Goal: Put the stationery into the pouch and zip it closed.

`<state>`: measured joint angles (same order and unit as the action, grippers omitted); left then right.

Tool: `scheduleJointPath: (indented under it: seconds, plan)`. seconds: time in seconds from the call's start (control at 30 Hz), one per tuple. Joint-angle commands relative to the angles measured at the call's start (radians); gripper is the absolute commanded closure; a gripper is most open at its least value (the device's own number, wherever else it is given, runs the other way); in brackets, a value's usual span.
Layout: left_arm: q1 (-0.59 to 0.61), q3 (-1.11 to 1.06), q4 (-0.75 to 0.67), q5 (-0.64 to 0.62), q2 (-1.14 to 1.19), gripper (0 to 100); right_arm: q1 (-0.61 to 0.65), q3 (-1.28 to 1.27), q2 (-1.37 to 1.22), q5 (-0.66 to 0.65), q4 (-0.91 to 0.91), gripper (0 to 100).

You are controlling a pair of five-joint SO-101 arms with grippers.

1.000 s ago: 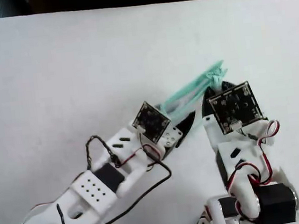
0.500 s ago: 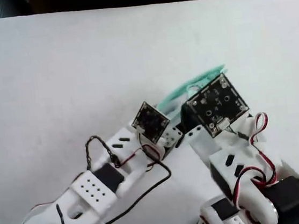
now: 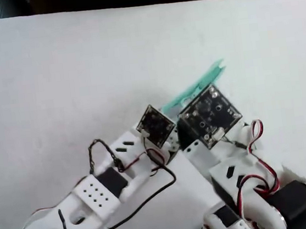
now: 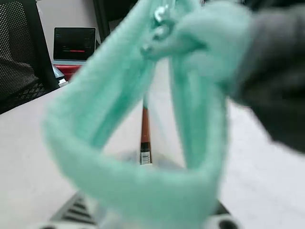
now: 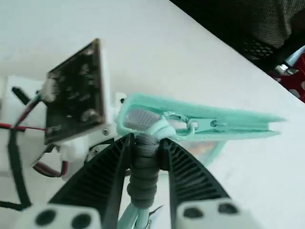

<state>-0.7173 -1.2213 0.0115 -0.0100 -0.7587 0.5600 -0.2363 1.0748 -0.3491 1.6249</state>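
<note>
The pen (image 4: 145,129) is inside the mint pouch (image 5: 205,126), which hangs between both arms, so I judge zipping is in hand. The right gripper (image 5: 145,140) is clamped on the zipper pull cord (image 5: 143,164). The left gripper (image 3: 171,140) holds the pouch by its edge. The next move needs a steady pull along the zipper.

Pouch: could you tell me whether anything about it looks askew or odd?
Yes: the pouch is held on edge, unzipped, a pencil showing through its gaping mouth; the right gripper clamps its pull cord.

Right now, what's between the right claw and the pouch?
The zip's pull cord: the right claw is shut on it, and it runs to the pouch, as the right wrist view shows.
</note>
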Motion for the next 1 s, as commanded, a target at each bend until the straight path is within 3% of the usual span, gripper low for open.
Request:
scheduleJointPath:
  seconds: [0.0,0.47,0.97]
  plan:
    - [-0.007,0.038,-0.008,0.005,-0.013,96,0.157,0.043,0.007,0.028,0.044,98.1]
    - [0.028,0.044,-0.023,0.006,-0.012,96,0.332,0.106,0.028,-0.02,0.094,98.1]
    - [0.15,0.044,-0.083,0.005,-0.012,96,0.337,0.032,0.151,-0.097,0.094,98.1]
